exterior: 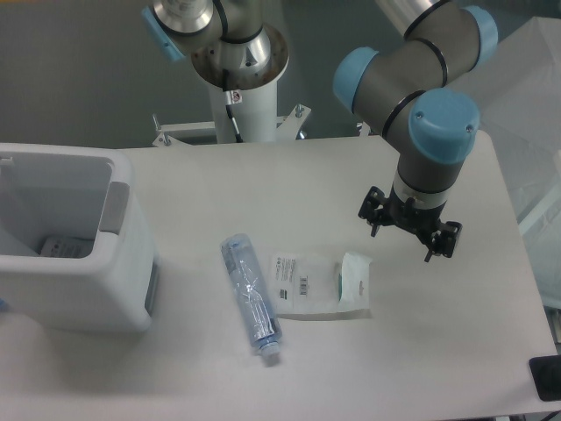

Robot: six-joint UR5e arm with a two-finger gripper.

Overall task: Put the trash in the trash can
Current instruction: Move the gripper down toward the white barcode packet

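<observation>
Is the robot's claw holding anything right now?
No. The gripper hangs open and empty above the table, right of the packet. The bottle lies untouched too.

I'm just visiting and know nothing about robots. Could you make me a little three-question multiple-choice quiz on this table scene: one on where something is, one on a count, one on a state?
1. Where does the crushed clear bluish plastic bottle lie?
A. inside the bin
B. on the table, between the bin and the flat packet
C. in the gripper

2. How many trash items lie on the white table?
A. two
B. four
C. none

3. What is the black two-finger gripper doing?
A. clamping the bottle
B. reaching into the bin
C. hanging empty above the table

Answers:
1 B: the bottle rests right of the large white rectangular plastic bin and left of the flat clear-and-white plastic packet.
2 A: only bottle and packet lie there.
3 C: nothing sits between its fingers.
</observation>
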